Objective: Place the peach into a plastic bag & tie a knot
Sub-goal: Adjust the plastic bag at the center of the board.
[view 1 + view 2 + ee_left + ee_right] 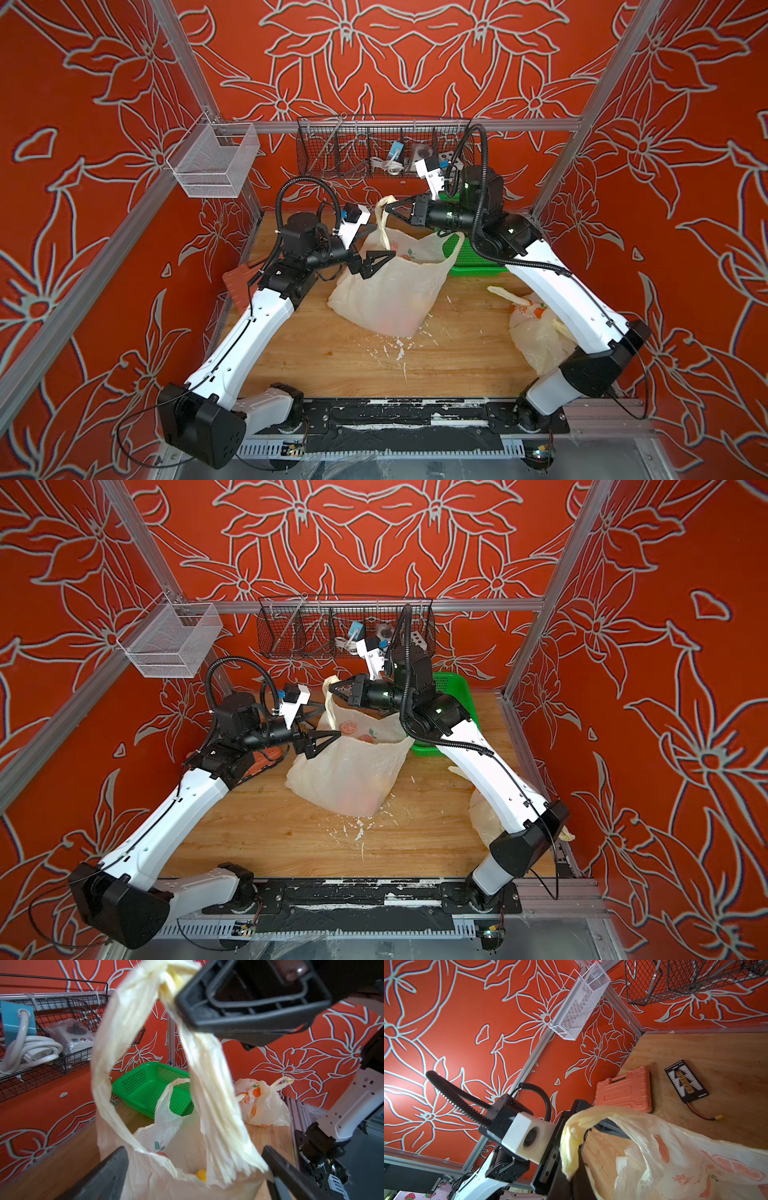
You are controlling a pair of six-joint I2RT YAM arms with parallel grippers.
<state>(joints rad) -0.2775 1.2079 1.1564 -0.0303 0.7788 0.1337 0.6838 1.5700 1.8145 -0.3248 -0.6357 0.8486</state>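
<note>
The peach [201,1175] shows only as a yellow-orange patch low inside the plastic bag [390,291] (the film hides the rest). The bag sits mid-table [332,365] with its mouth open, and its 2 handles are not tied together yet. The raised handle loop [381,226] is drawn up taut, pinched at its top by the right gripper [392,209], whose jaws are fully closed on the plastic. The slack handle [173,1093] stands on the far side, toward the green basket [469,259]. The left gripper [332,721] is spread as wide as it goes and holds nothing. It straddles the foot of the raised loop at the bag's rim.

The likeliest trouble is the thin strip sliding out of the right pinch if that arm pulls higher, since the peach's weight hangs against it. The same pull could lift and tip the bag, rolling the fruit toward the open mouth. If the left gripper closes where it is, it may catch rim film along with the strand, and it would miss the slack handle it needs for the tie. That handle might also snag the basket's edge. A second bag [536,332] lies well apart, beside the right arm.
</note>
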